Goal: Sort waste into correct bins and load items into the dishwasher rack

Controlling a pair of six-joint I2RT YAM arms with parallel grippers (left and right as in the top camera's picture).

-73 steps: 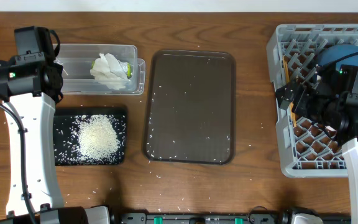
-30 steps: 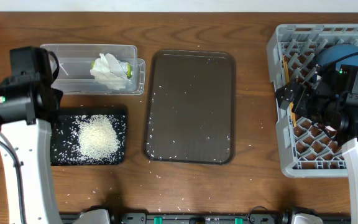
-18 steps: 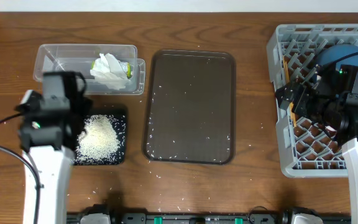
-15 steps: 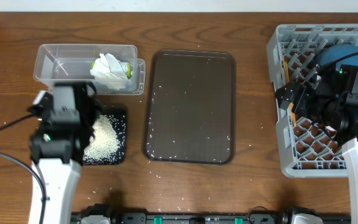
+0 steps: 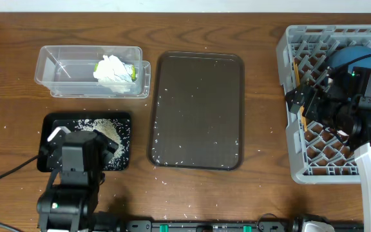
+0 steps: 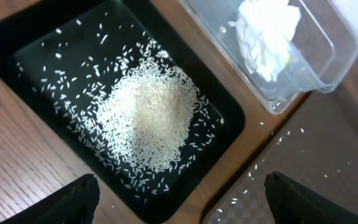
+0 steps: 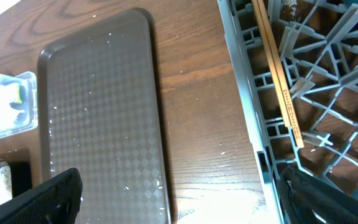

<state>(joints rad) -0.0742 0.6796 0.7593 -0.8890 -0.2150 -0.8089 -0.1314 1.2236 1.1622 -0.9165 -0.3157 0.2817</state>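
A heap of white rice (image 6: pixel 148 118) lies in the shallow black tray (image 6: pixel 30 43), with loose grains scattered round it. My left gripper (image 6: pixel 182 202) hangs open over the tray's near corner, holding nothing; from above it (image 5: pixel 82 138) covers much of the tray (image 5: pixel 51 122). The clear tub (image 5: pixel 63 74) behind holds a crumpled tissue (image 5: pixel 114 69) and a yellow-green wrapper (image 5: pixel 99 64). My right gripper (image 7: pixel 185 199) is open and empty at the left edge of the grey dishwasher rack (image 5: pixel 295 151). Chopsticks (image 7: pixel 278 81) lie in the rack, and a dark-blue dish (image 5: pixel 350 55) stands at its back.
A large brown serving tray (image 5: pixel 198 109) sits mid-table, speckled with stray rice grains. More grains dot the wooden table near the front edge. The right arm's body hides the middle of the rack.
My left arm has swung from beside the clear tub towards the front and now hangs over the black tray's near side. The right arm has stayed still.
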